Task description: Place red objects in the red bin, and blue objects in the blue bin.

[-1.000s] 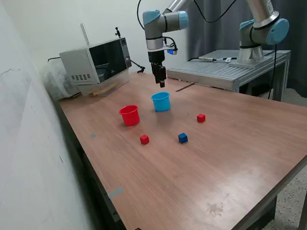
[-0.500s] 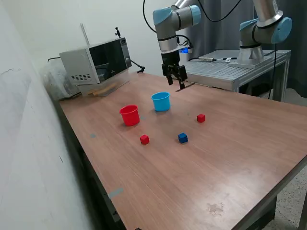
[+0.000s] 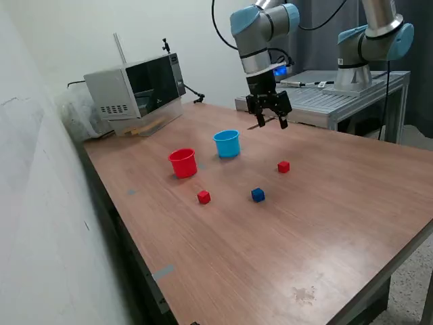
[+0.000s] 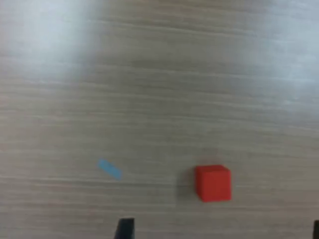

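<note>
i have the gripper (image 3: 271,117) hanging in the air above the wooden table (image 3: 325,223), its two fingers spread apart with nothing between them. it sits toward the exterior view's right of the light blue cup (image 3: 227,143) and higher up in that picture than the nearer red cube (image 3: 283,166). the red cup (image 3: 183,163) stands upright just beside the blue cup, on its left in the exterior view, the two apart. in front of them lie the other red cube (image 3: 203,197) and a blue cube (image 3: 258,195), near each other but not touching. i see only one blue cube on the table; i cannot see into the cups. on the wrist view a single red cube (image 4: 213,182) rests flat on the wood grain, with a small pale blue mark (image 4: 109,169) on the surface near it. a microwave (image 3: 135,87) stands at the far edge.
</note>
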Available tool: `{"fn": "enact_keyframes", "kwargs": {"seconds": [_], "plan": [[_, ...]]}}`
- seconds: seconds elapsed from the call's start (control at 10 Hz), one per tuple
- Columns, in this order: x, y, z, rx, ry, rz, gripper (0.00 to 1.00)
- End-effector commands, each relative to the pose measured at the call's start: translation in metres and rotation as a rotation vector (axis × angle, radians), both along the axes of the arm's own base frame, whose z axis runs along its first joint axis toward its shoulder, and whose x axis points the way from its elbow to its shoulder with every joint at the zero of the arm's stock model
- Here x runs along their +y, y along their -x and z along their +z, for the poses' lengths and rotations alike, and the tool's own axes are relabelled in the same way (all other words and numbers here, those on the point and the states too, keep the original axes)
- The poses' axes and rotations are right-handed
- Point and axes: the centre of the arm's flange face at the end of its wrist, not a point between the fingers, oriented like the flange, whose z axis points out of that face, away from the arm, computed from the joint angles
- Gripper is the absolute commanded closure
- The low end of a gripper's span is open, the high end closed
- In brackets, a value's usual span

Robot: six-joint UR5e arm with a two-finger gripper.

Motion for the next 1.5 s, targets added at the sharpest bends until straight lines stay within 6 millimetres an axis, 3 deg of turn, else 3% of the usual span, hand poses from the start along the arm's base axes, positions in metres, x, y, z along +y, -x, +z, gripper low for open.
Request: {"fn": "enact_keyframes", "kwargs": {"seconds": [0.0, 0.3, 0.4, 0.6, 1.0, 1.2, 1.4], "plan": [[-0.019, 0.012, -0.028, 0.004, 0.019, 0.017, 0.00], [-0.031, 0.029, -0.074, -0.004, 0.017, 0.028, 0.00], [-0.031, 0.030, -0.099, -0.039, 0.016, 0.028, 0.00], [-0.030, 0.029, -0.120, -0.064, 0.010, 0.027, 0.00], [-0.027, 0.028, -0.116, -0.063, -0.028, 0.009, 0.00], [-0.030, 0.025, -0.095, -0.037, -0.046, 0.013, 0.00], [-0.034, 0.014, -0.102, -0.062, -0.048, 0.020, 0.00]]}}
